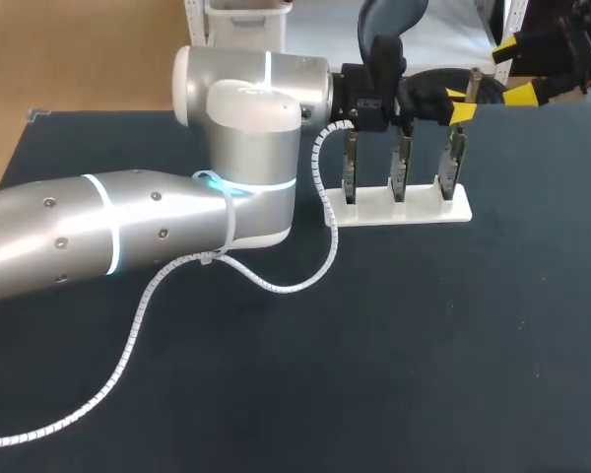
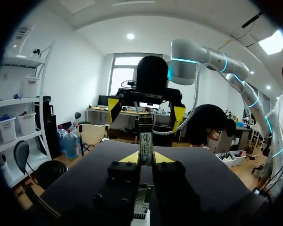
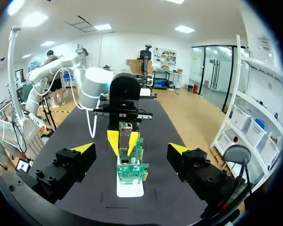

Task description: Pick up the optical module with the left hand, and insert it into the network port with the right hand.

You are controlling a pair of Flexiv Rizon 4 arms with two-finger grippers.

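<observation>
The left gripper [image 2: 146,157] is clamped on the optical module [image 2: 145,139]: its two yellow tips press the module's sides, and the narrow metal body stands upright between them. Seen from the head view, this gripper sits above the right end of the white rack [image 1: 404,209], over the rightmost of the three green boards [image 1: 399,163] that stand upright in it. Whether the module touches that board cannot be told.

The right gripper [image 3: 131,149] is spread wide and holds nothing. It hangs off the rack's right end, well apart from it, and faces along the row of boards toward the left gripper.

The rack rests on a dark table [image 1: 424,345]. The left arm [image 1: 128,227] lies across the table to the rack's left, and a white coiled cable [image 1: 276,284] sags from it onto the surface just left of the rack.
</observation>
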